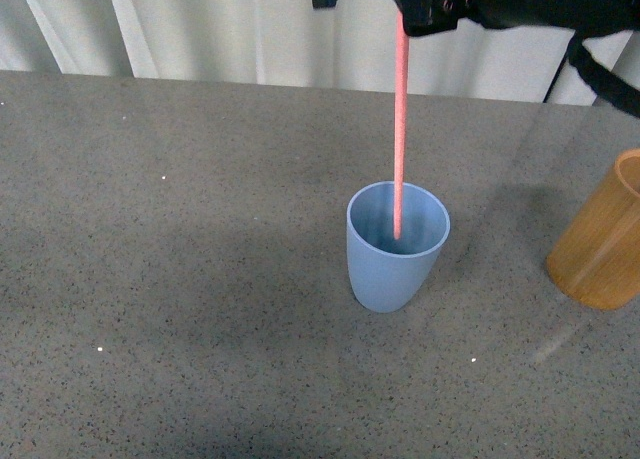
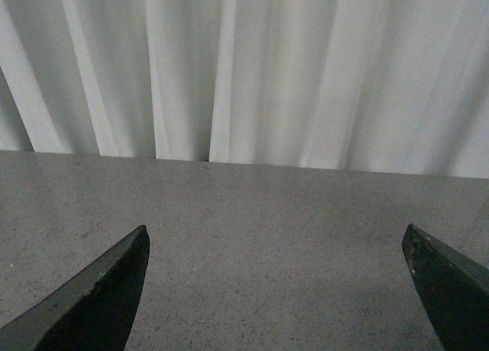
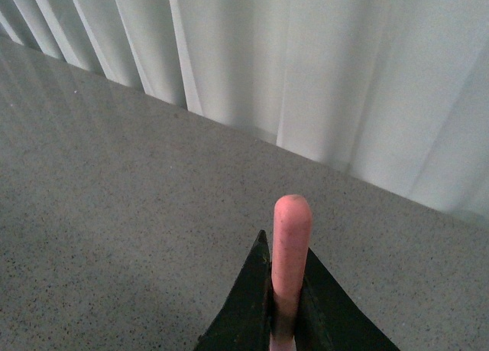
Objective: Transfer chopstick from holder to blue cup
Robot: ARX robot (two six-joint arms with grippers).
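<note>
While clamping the chopstick (image 1: pixel 399 129) upright at frame top, right gripper (image 1: pixel 405 14) dipping its lower end inside the blue cup (image 1: pixel 392 269); holder (image 1: pixel 600 244) standing at right edge; left gripper (image 2: pixel 275 282) spread wide, holding nothing.

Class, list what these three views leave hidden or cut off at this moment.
1. Front view: the inside bottom of the blue cup is hidden behind its rim.
2. Front view: the holder is cut by the right edge; its inside is unseen.
3. Right wrist view: both cups are out of frame.
</note>
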